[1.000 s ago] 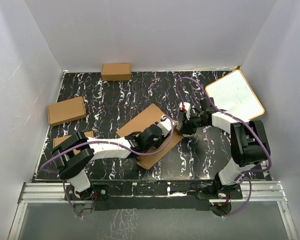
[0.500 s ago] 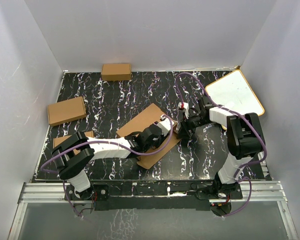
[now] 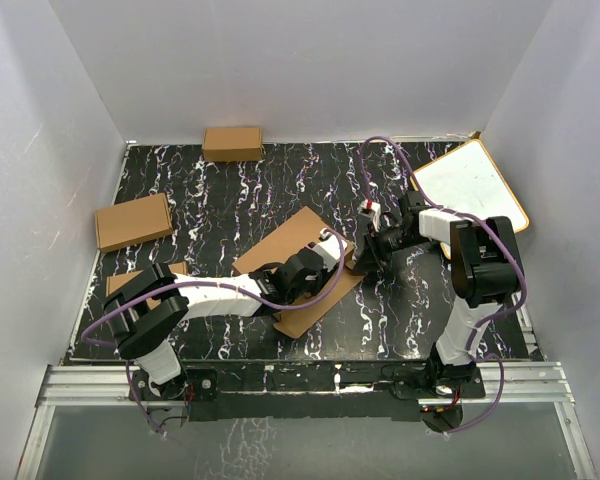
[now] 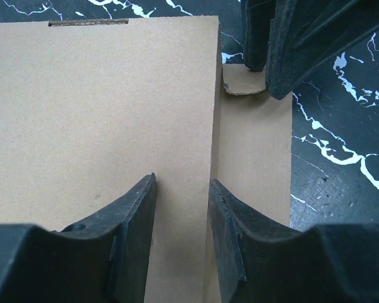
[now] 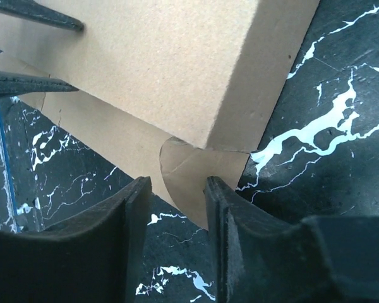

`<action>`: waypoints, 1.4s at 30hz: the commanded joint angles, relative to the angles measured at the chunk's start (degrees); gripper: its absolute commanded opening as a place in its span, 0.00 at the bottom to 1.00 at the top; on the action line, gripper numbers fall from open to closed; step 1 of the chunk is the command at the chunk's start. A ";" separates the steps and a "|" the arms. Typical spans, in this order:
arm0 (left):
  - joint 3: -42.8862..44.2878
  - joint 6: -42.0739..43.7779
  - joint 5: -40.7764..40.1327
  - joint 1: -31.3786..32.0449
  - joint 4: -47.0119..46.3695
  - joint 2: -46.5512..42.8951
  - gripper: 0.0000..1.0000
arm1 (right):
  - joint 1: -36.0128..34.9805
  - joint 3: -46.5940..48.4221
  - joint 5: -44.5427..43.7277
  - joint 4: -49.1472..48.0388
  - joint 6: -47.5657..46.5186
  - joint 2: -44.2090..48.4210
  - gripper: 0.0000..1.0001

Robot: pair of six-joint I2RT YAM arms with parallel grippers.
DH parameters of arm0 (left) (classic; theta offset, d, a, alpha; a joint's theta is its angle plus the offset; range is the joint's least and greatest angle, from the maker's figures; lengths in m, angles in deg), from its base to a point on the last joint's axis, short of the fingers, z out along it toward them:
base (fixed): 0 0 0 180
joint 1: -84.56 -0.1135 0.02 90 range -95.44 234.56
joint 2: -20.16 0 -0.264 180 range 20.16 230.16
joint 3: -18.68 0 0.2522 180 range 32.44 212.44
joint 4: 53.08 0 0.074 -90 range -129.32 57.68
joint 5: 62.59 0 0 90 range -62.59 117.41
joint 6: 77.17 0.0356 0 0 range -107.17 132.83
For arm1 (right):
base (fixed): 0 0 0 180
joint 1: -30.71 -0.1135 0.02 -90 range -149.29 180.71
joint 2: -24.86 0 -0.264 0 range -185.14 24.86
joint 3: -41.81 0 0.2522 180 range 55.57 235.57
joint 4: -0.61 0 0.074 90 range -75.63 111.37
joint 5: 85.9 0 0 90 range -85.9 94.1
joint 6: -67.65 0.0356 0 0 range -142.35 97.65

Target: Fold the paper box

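The paper box (image 3: 292,248) lies mid-table as a partly folded brown cardboard box with raised sides, one panel folded over onto another. My left gripper (image 3: 327,254) hovers over its right part, jaws a little apart and empty; in the left wrist view (image 4: 182,197) they straddle the folded panel's edge (image 4: 213,113). My right gripper (image 3: 364,258) is at the box's right corner, open. In the right wrist view (image 5: 177,192) a rounded tab (image 5: 189,173) of the box (image 5: 164,57) lies between its fingers, not pinched. The right fingers (image 4: 290,44) show in the left wrist view.
Three small ready-made brown boxes sit at the back (image 3: 232,143), the left (image 3: 133,221) and the near left (image 3: 130,282). A white board with tan rim (image 3: 470,188) lies at the back right. White walls enclose the black marbled table (image 3: 230,200).
My right gripper has shifted slightly left and back, closing in on the box's right corner. The left arm and the box have not moved.
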 commanded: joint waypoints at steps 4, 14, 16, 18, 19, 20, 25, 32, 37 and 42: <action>-1.17 -2.56 2.30 -0.60 1.84 0.84 0.35 | 0.25 -0.28 7.72 -0.29 5.43 -1.80 0.39; -1.05 -3.24 2.56 -0.60 2.21 0.72 0.35 | 2.60 0.44 11.98 2.06 4.46 -2.56 0.38; -1.08 -3.41 2.57 -0.61 2.19 0.67 0.35 | 2.60 -0.52 9.86 -1.31 7.94 -2.33 0.29; -1.02 -3.51 2.49 -0.56 2.17 0.66 0.35 | 2.59 -1.54 7.09 -4.43 11.10 -2.06 0.21; -0.96 -3.63 2.56 -0.61 2.19 0.74 0.35 | 2.61 -1.95 5.66 -6.29 12.32 -1.88 0.17; -0.89 -3.68 2.58 -0.61 2.20 0.75 0.35 | 2.64 -2.36 4.34 -7.53 13.64 -1.69 0.14; -0.51 -4.43 2.86 -0.62 2.28 0.84 0.35 | 2.20 -4.14 -2.35 -12.32 17.79 -1.18 0.10; 1.75 -6.73 3.46 -0.60 4.59 -0.03 0.39 | 1.74 -3.29 -7.66 -12.12 18.29 -2.23 0.10; 4.80 -9.62 3.32 -0.61 8.28 -5.01 0.60 | 4.82 0.68 6.29 -1.52 6.78 2.11 0.18; 6.32 -12.83 4.81 -0.59 11.70 -10.56 0.63 | 9.02 1.01 12.15 6.11 -3.37 8.09 0.23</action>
